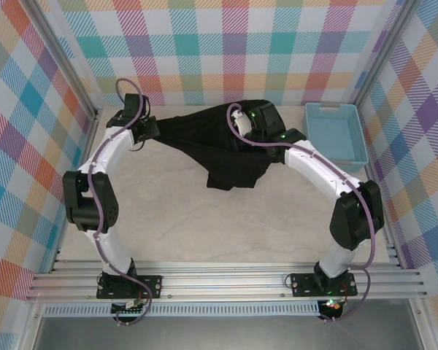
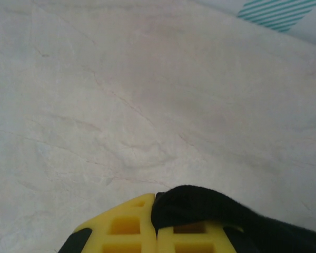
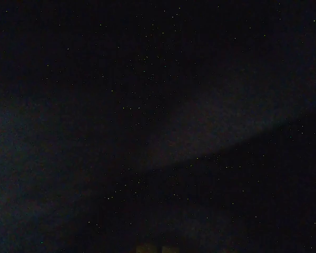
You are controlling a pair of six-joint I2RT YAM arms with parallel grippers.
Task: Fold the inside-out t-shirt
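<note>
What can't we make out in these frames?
- Right tool's jaws: top view, t-shirt draped over them; right wrist view, near-black, cloth on the lens.
- Left tool: left wrist view, bottom edge cuts its yellow fingers; cloth covers one tip.
- Shirt's seams: top view, too small, lost in black folds.

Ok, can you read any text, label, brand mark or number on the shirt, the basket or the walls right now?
No readable text anywhere.
The black t-shirt shows no print or tag.
The light-blue basket is plain.
The plaid walls carry only a pattern.
</note>
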